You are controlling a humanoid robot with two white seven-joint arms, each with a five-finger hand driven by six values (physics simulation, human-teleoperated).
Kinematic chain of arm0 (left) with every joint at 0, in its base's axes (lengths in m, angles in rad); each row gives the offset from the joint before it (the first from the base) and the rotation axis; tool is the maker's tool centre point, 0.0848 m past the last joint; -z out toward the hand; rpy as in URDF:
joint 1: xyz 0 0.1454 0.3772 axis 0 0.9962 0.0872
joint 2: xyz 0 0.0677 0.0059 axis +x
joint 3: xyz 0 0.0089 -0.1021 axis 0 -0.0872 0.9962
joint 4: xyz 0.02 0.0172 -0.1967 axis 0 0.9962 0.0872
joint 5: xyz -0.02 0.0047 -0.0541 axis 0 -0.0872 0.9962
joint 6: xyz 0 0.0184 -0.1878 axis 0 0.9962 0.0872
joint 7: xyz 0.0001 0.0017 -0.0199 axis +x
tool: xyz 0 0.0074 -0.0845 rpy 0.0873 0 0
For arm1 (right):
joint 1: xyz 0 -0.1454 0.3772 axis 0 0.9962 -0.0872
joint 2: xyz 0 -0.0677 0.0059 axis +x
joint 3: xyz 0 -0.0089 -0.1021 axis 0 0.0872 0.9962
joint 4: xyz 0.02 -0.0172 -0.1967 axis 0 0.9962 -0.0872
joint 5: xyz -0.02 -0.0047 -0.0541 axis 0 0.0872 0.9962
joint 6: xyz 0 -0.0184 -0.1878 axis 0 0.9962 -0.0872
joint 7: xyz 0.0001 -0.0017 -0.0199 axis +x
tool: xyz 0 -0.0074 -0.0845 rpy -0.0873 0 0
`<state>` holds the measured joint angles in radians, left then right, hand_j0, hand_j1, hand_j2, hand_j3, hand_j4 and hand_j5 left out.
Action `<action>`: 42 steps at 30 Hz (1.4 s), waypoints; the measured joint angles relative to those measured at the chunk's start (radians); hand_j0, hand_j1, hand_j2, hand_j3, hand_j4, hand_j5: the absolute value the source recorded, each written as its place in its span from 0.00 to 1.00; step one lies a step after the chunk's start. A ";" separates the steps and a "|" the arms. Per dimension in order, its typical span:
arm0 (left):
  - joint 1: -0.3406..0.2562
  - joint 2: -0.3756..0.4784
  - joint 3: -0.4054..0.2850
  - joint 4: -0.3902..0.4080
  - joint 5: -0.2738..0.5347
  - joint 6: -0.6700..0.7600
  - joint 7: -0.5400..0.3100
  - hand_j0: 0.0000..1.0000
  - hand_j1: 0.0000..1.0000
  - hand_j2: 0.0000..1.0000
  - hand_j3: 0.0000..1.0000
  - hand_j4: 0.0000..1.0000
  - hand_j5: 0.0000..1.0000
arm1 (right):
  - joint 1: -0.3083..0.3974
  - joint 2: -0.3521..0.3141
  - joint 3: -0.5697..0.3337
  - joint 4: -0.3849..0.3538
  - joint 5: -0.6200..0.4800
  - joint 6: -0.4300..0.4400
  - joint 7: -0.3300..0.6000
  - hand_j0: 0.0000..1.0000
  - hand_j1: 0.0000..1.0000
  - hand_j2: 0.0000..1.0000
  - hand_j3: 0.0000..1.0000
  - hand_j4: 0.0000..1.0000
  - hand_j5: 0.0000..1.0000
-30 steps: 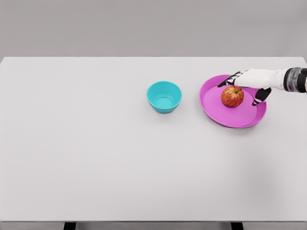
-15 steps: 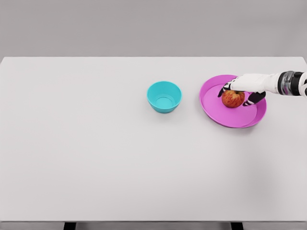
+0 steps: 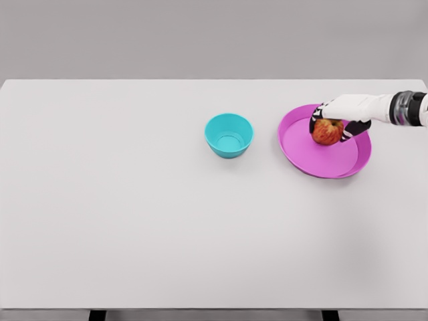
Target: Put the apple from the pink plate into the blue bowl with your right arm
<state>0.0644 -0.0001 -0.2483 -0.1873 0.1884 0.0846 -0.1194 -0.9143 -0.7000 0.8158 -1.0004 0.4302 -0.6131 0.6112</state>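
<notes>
A red and yellow apple (image 3: 327, 132) is over the pink plate (image 3: 314, 156) on the right of the white table. My right hand (image 3: 330, 124) comes in from the right edge and its fingers (image 3: 314, 122) curl over the top and sides of the apple, shut on it. The apple looks slightly raised above the plate's floor. A blue bowl (image 3: 229, 135) stands empty to the left of the plate, about a plate's width from the apple. My left arm does not show.
The white table (image 3: 134, 214) spreads wide to the left and front of the bowl and plate. Its far edge runs just behind them, with a grey wall beyond.
My right hand came down over the apple and its fingers closed around it. The apple has risen slightly and shifted a little toward the plate's far side.
</notes>
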 measured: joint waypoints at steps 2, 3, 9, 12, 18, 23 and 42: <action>0.000 0.000 0.000 0.000 0.000 0.000 0.000 1.00 1.00 1.00 1.00 1.00 1.00 | -0.011 0.000 -0.001 -0.001 -0.001 0.000 0.000 0.56 0.56 0.56 0.56 0.56 0.56; 0.000 0.000 0.000 0.000 0.000 0.000 0.000 1.00 1.00 1.00 1.00 1.00 1.00 | -0.015 0.001 -0.002 -0.002 -0.001 0.000 0.000 0.56 0.56 0.56 0.56 0.56 0.56; 0.000 0.000 0.000 0.000 0.000 0.000 0.000 1.00 1.00 1.00 1.00 1.00 1.00 | -0.029 0.008 -0.003 -0.026 -0.003 0.000 0.000 0.56 0.56 0.56 0.56 0.56 0.56; 0.000 0.000 0.000 0.000 0.000 0.000 0.000 1.00 1.00 1.00 1.00 1.00 1.00 | -0.044 0.022 -0.003 -0.037 -0.003 0.000 0.000 0.56 0.56 0.56 0.56 0.56 0.56; 0.000 0.000 0.000 0.000 0.000 0.000 0.000 1.00 1.00 1.00 1.00 1.00 1.00 | -0.054 0.044 -0.003 -0.092 -0.003 0.000 0.000 0.56 0.56 0.56 0.56 0.56 0.56; 0.000 0.000 0.000 0.000 0.000 0.000 0.000 1.00 1.00 1.00 1.00 1.00 1.00 | -0.061 0.065 -0.002 -0.150 -0.003 -0.001 0.000 0.56 0.56 0.56 0.56 0.56 0.56; 0.000 0.000 0.000 0.000 0.000 0.000 0.000 1.00 1.00 1.00 1.00 1.00 1.00 | -0.074 0.204 0.009 -0.205 0.002 -0.001 0.000 0.56 0.56 0.56 0.56 0.56 0.56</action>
<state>0.0644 0.0000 -0.2483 -0.1873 0.1883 0.0845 -0.1194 -0.9879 -0.4962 0.8248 -1.2058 0.4325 -0.6138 0.6111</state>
